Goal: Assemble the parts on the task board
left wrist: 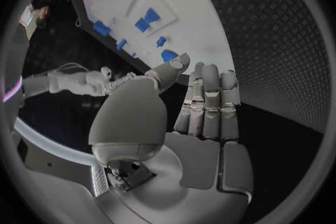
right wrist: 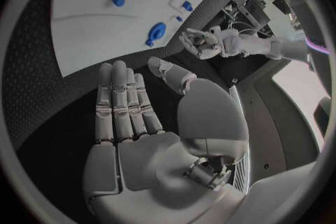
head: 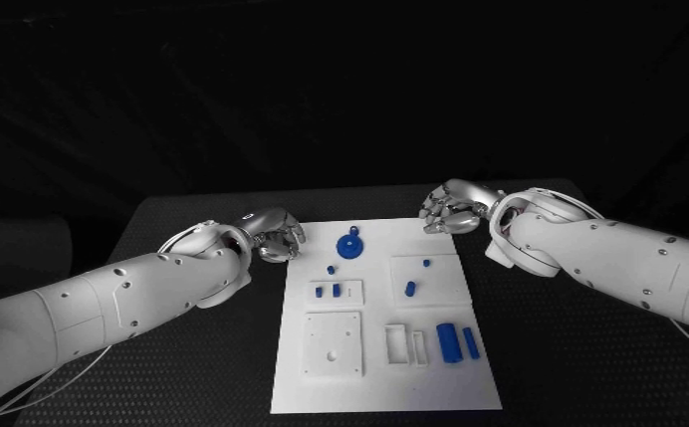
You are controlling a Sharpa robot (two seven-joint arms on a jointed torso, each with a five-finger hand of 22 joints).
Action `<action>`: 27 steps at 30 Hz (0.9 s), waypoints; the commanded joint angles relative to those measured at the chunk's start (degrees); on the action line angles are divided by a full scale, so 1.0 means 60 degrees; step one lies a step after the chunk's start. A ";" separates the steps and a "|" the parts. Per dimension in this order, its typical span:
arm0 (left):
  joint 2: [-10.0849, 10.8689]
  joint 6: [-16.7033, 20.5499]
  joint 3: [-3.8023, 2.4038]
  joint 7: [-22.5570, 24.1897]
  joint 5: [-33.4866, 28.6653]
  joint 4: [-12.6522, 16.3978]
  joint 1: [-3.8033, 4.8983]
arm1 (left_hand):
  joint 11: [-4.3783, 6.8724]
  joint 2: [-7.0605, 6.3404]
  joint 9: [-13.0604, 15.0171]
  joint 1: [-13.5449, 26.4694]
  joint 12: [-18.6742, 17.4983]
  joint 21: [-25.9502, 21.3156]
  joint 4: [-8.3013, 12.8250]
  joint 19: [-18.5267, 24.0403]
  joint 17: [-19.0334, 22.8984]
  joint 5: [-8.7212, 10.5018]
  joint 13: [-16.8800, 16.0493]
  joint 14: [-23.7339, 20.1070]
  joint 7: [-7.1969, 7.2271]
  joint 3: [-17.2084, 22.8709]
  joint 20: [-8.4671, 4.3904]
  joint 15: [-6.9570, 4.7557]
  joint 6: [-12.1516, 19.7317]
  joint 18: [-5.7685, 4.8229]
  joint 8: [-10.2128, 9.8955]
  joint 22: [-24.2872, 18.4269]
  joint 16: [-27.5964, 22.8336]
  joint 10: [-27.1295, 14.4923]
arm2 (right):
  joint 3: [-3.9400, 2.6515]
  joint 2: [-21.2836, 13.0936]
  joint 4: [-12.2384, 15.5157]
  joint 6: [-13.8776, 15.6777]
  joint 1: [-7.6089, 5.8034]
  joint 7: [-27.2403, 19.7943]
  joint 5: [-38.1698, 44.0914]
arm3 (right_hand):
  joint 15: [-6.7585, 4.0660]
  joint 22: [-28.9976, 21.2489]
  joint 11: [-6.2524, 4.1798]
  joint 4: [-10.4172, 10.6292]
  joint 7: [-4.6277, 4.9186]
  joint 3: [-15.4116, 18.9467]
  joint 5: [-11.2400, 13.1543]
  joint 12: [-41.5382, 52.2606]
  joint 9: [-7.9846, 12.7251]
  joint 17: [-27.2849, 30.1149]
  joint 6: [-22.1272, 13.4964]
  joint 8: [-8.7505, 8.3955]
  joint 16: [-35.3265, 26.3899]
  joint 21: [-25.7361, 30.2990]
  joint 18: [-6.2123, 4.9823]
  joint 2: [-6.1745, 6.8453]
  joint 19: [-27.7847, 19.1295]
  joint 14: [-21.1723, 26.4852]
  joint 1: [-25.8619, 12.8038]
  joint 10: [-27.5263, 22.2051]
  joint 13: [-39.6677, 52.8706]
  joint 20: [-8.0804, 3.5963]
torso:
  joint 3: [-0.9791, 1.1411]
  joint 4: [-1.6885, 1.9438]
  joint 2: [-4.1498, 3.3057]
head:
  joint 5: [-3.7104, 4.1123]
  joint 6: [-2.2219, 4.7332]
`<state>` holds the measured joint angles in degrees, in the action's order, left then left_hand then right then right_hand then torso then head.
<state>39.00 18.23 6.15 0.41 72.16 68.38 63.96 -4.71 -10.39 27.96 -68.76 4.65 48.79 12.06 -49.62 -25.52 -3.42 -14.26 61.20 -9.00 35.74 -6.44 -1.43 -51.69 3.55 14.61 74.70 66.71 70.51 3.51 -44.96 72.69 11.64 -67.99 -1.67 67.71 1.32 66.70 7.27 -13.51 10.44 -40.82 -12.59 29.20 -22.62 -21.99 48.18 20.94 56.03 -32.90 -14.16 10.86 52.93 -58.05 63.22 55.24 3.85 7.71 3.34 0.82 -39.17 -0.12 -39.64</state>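
The white board (head: 385, 318) lies flat in the middle of the black table (head: 574, 347), long side running away from the robot, so both arms can reach it from either flank. Its blue parts are mostly spread out rather than fitted: a round knob-like piece (head: 349, 245) sits near the board's far edge, a few small pegs (head: 409, 289) lie in the shallow frames around the board's middle, and two longer bars (head: 457, 341) rest side by side toward the board's near right corner. Little beyond two pegs in the small left plate looks seated in its final place yet, so the assembly seems to be near its start.

The left hand (head: 270, 237) hangs just beside the board's far left corner, and the right hand (head: 457, 210) hovers at the board's far right corner. In the wrist views each palm faces down and inward with the fingers straight, side by side, and the thumb apart; neither one grips anything. Held like this, flanking the board's far end, they seem posed at the ready, with the round piece lying between them as the nearest thing to pick.
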 commanded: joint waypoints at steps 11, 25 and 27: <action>0.0599 -0.0694 -0.0021 0.2352 -0.8429 0.0690 0.0111 | -0.0125 0.0186 0.0010 0.0625 0.0004 -0.0773 -0.0340 0.0476 0.0475 0.0033 -0.0054 -0.0427 -0.0094 -0.0508 0.0043 0.0130 0.0192 -0.0090 0.0124 -0.0324 -0.1143 -0.0089 | 0.0185 -0.0493 0.0830 -0.0518 0.0358 0.0501 0.4155 | -0.0235 -0.0030 -0.0221 0.0078 -0.0157 -0.0047 0.0303 -0.1321 -0.0209 -0.0558 0.0326 0.0095 -0.0133 -0.0063 -0.0141 0.0399 0.0575 -0.0511 -0.0090 0.1257 0.0081 -0.0257 | -0.0053 -0.0002 0.0029 | 0.0368 0.0127; 0.0917 -0.0750 -0.0064 0.2686 -0.9735 0.1264 0.0309 | -0.0283 0.0445 0.0008 0.0946 -0.0056 -0.1558 0.0030 0.0775 0.0881 -0.0006 -0.0015 -0.0575 -0.0118 -0.0918 0.0256 0.0358 0.0316 -0.0225 0.0211 -0.0654 -0.2449 -0.0311 | 0.0238 -0.0015 0.0757 0.0214 0.0850 0.1087 0.5521 | -0.0166 -0.0027 -0.0143 0.0359 -0.0105 -0.0666 0.1192 -0.2322 -0.0102 -0.0887 0.0298 -0.0114 -0.0472 0.0082 -0.0141 0.0943 0.0553 -0.0534 0.0260 0.1520 0.0127 -0.0217 | -0.0065 0.0019 0.0042 | 0.0290 0.0114; 0.0929 -0.0752 -0.0064 0.2680 -0.9735 0.1313 0.0322 | -0.0282 0.0447 0.0009 0.0949 -0.0054 -0.1565 0.0036 0.0772 0.0881 -0.0006 -0.0016 -0.0568 -0.0117 -0.0921 0.0257 0.0358 0.0315 -0.0225 0.0214 -0.0655 -0.2462 -0.0308 | 0.0246 0.0073 0.0704 0.0200 0.0887 0.1111 0.5582 | -0.0170 -0.0016 -0.0148 0.0389 -0.0111 -0.0762 0.1294 -0.2397 -0.0096 -0.0933 0.0319 -0.0121 -0.0496 0.0084 -0.0141 0.0951 0.0566 -0.0550 0.0299 0.1575 0.0146 -0.0220 | -0.0064 0.0021 0.0038 | 0.0262 0.0088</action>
<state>44.55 14.75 5.79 14.86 16.06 75.92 65.80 -6.34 -7.54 27.94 -63.61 4.38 39.64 12.13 -45.14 -20.30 -3.30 -14.40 57.73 -9.89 30.34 -5.03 0.62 -50.13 2.91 15.70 70.82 52.13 68.88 4.93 -44.75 77.02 11.71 -62.85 3.64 97.94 0.00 66.49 6.28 -11.18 9.45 -45.19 -5.04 15.00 -23.29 -27.56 49.99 20.41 53.42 -32.60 -14.53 16.14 56.19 -61.12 64.72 64.37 4.66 6.12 2.92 0.93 -38.84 1.68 -38.96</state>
